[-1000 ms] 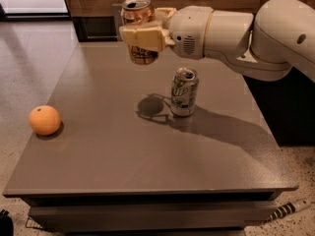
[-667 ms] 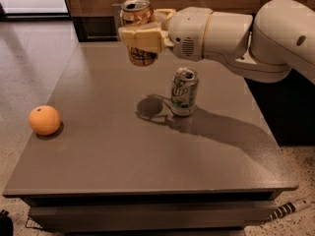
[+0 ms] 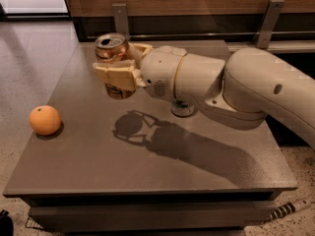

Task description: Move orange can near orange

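Grey counter (image 3: 98,166), toward its far edge: the gripper (image 3: 123,65), clamped on the orange can (image 3: 111,49), holds it aloft mid-carry; next it should travel left and lower beside the orange (image 3: 45,120).

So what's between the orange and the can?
Only bare tabletop lies between the orange and the orange can, held aloft by the gripper, in the camera view.

Your gripper (image 3: 119,63) hangs above the back of the surface (image 3: 88,166), with its fingers (image 3: 117,76) clasping the orange can (image 3: 111,47) from front and behind. The orange (image 3: 45,120) sits on the surface well left of the fingers and nearer the front. Right of the fingers, under the arm, stands what may be a second can (image 3: 182,108), mostly hidden.
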You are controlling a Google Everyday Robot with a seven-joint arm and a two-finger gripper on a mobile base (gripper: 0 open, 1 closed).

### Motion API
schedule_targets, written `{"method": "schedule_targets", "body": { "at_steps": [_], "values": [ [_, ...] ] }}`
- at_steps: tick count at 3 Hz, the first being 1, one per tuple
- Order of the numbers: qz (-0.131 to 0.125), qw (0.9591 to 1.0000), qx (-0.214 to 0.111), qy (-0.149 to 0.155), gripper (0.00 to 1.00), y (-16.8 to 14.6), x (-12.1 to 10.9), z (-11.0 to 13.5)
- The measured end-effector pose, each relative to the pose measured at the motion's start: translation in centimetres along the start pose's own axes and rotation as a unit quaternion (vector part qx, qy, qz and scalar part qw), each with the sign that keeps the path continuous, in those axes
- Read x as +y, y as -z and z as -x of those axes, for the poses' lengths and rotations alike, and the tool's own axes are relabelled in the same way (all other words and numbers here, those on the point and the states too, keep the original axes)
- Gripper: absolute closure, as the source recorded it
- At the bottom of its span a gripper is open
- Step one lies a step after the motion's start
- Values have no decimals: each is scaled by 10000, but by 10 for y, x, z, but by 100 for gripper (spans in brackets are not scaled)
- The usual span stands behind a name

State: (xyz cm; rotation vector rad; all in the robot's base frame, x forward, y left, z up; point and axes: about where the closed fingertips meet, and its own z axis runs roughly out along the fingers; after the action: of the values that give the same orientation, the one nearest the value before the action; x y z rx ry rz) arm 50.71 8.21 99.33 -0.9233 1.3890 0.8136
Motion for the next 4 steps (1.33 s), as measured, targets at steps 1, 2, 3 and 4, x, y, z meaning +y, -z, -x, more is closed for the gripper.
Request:
{"method": "schedule_targets", "body": {
  "at_steps": [1,2,3,4],
  "values": [
    [20,10000,-28,-60,100,-12,23,-21],
    [-7,10000,93,-12,100,-22,36,-39],
    [-83,9997,183,142,100,-31,41,-57],
    [-56,9995,128,284,100,-46,46,-74]
  ]
}}
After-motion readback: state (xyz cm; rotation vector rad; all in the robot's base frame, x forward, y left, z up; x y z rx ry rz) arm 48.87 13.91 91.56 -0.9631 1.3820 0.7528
